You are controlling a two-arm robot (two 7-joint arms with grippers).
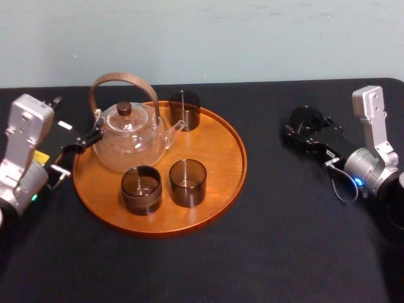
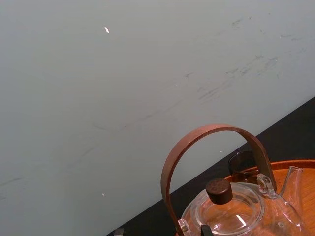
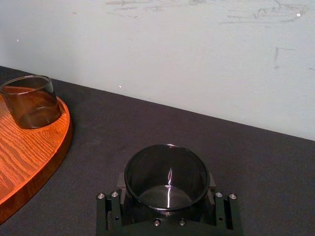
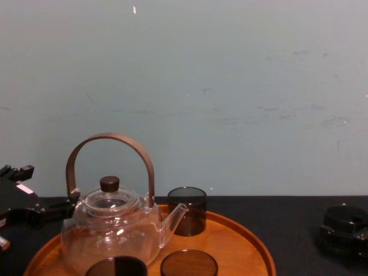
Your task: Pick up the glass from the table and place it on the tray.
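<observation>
While the left gripper [image 1: 95,136] is hanging beside the teapot [image 1: 129,142] on the tray [image 1: 221,183], the right gripper [image 1: 308,126] is clasping a dark glass [image 3: 166,178] at the right of the table [image 1: 284,240].

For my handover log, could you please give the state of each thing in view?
teapot: upright on the tray, lid on.
rear glass, front-left glass, front-right glass: upright on the tray.
tray: flat on the table.
fourth glass: upright, empty, off the tray, at the right gripper.
left gripper: parked beside the tray's left rim.
</observation>
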